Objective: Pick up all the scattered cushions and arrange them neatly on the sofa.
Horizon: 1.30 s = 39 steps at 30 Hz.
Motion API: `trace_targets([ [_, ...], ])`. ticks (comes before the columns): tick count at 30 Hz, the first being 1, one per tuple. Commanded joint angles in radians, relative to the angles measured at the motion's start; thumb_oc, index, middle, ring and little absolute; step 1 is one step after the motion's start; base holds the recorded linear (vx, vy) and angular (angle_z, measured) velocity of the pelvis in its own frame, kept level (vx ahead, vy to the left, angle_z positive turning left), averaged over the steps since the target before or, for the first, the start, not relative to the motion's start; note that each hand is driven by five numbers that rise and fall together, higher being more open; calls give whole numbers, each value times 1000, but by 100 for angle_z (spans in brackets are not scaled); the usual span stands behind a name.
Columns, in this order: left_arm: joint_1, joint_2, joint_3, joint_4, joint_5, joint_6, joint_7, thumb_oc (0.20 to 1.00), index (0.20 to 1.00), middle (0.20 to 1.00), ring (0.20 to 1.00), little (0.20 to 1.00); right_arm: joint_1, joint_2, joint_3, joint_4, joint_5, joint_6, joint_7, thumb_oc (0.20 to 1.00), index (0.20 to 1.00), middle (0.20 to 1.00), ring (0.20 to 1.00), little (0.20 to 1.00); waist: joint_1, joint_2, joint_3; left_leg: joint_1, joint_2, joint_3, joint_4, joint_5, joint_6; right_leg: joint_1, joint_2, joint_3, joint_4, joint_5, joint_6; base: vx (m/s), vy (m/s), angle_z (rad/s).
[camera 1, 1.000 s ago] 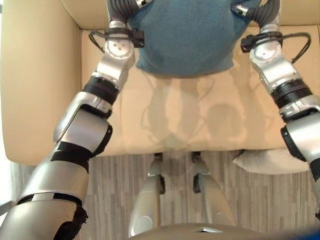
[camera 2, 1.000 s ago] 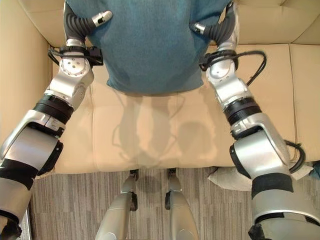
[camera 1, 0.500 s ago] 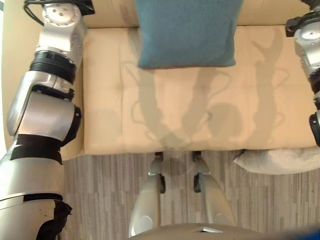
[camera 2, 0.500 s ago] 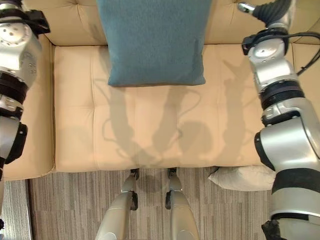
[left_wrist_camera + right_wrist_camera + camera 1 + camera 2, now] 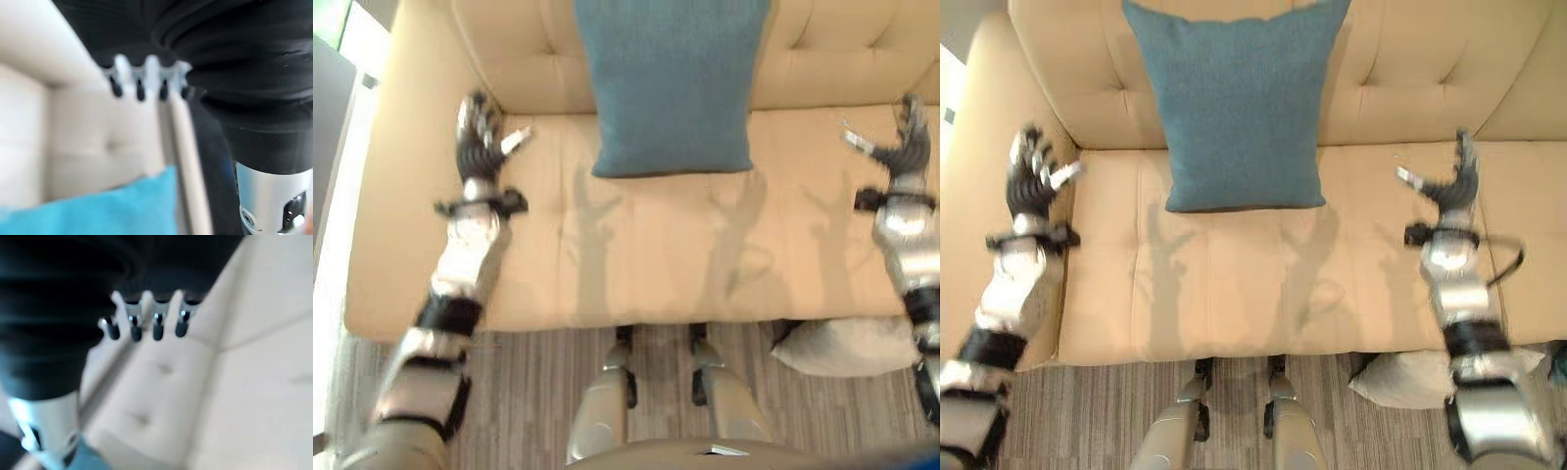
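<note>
A teal cushion stands upright against the backrest of the beige sofa, its lower edge on the seat. Nothing holds it. My left hand is open over the seat's left end by the armrest, well to the left of the cushion. My right hand is open over the seat to the cushion's right, thumb spread. In the left wrist view the fingers are straight, with the teal cushion past them. A pale grey cushion lies on the floor by the sofa's front right.
The sofa's left armrest and tufted backrest bound the seat. Striped grey floor runs along the sofa's front.
Both hands have let go of the teal cushion and pulled away to the sides; it now leans on the backrest. The camera has drawn back, so more of the sofa shows.
</note>
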Motion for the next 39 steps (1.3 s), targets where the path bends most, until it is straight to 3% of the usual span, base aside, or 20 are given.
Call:
trace_targets([
  [1,-71,-1,-35,118,75,-2,-60,1000,1000,1000,1000,1000,-12,-3,32,47,-93,-34,53,1000,1000,1000,1000,1000,7,-23,-81,52,6,11,5,-78,-44,63,-40,-49,4,-70,75,56,-1,-1],
  [7,114,-51,-41,269,229,63,-140,1000,1000,1000,1000,1000,149,87,35,157,-156,-16,137,1000,1000,1000,1000,1000,2,-26,-105,148,16,17,5,-96,-36,155,-36,-62,10,-92,70,14,-1,2],
  [9,159,-74,-51,394,331,87,-157,1000,1000,1000,1000,1000,180,119,66,248,-195,-11,165,1000,1000,1000,1000,1000,4,-26,-115,184,21,26,5,-101,-31,190,-31,-61,19,-104,67,0,0,0],
  [11,174,-89,-47,448,348,94,-160,1000,1000,1000,1000,1000,193,127,77,277,-212,-8,173,1000,1000,1000,1000,1000,5,-26,-116,199,22,27,6,-103,-28,201,-29,-61,27,-112,64,5,-7,-3],
  [14,199,-140,-50,699,452,127,-161,1000,1000,1000,1000,1000,229,182,105,442,-224,4,205,1000,1000,1000,1000,1000,7,-32,-131,248,28,33,13,-120,-23,247,-21,-59,38,-134,55,11,-16,-2],
  [21,226,-182,-21,872,469,148,-165,1000,1000,1000,1000,1000,256,240,97,668,-205,28,223,1000,1000,1000,1000,1000,7,-33,-139,280,47,36,22,-125,-32,288,-6,-64,35,-155,43,-4,-52,2],
  [27,219,-189,-24,890,451,153,-179,1000,1000,1000,1000,1000,278,263,71,734,-165,32,220,1000,1000,1000,1000,1000,-7,-32,-104,213,58,24,85,-112,-43,262,1,-62,45,-160,24,-101,-59,16],
  [30,202,-201,-44,890,449,152,-184,1000,1000,1000,1000,1000,270,260,68,748,-142,31,218,1000,1000,1000,1000,1000,-2,-48,-74,152,19,-38,240,-189,-32,229,-17,-50,55,-139,15,-202,-12,26],
  [31,201,-201,-44,891,449,152,-184,1000,1000,1000,1000,1000,270,260,68,748,-142,31,218,1000,1000,1000,1000,1000,-2,-47,-74,150,19,-39,246,-193,-32,229,-16,-50,55,-139,15,-179,54,-8],
  [32,195,-210,-48,892,453,153,-183,1000,1000,1000,1000,1000,264,256,71,752,-148,34,214,1000,1000,1000,1000,1000,-6,-58,-70,158,-4,-84,314,-249,-22,202,-31,-33,62,-124,18,-174,94,-34],
  [34,192,-218,-53,890,454,152,-182,1000,1000,1000,1000,1000,262,255,75,751,-152,37,215,1000,1000,1000,1000,1000,-6,-56,-66,168,-11,-119,355,-266,-18,185,-31,-20,69,-111,20,-166,116,-26],
  [35,193,-233,-60,877,438,145,-180,1000,1000,1000,1000,1000,257,254,82,744,-159,41,214,1000,1000,1000,1000,1000,-5,-51,-66,187,-34,-210,398,-273,-12,152,-30,11,78,-92,27,-97,93,9],
  [36,193,-233,-60,877,438,145,-180,1000,1000,1000,1000,1000,257,254,82,744,-159,41,214,1000,1000,1000,1000,1000,-5,-50,-66,187,-33,-210,399,-273,-12,152,-30,11,78,-92,27,-238,281,8],
  [37,191,-251,-81,862,428,139,-181,1000,1000,1000,1000,1000,251,259,82,741,-150,47,214,1000,1000,1000,1000,1000,-15,-39,-65,227,-67,-280,347,-321,2,102,-32,52,107,-70,35,-139,187,-12],
  [39,184,-253,-88,862,434,140,-180,1000,1000,1000,1000,1000,245,265,73,739,-138,50,219,1000,1000,1000,1000,1000,-23,-40,-64,234,-74,-275,327,-344,11,84,-38,60,113,-61,41,-199,264,-52],
])
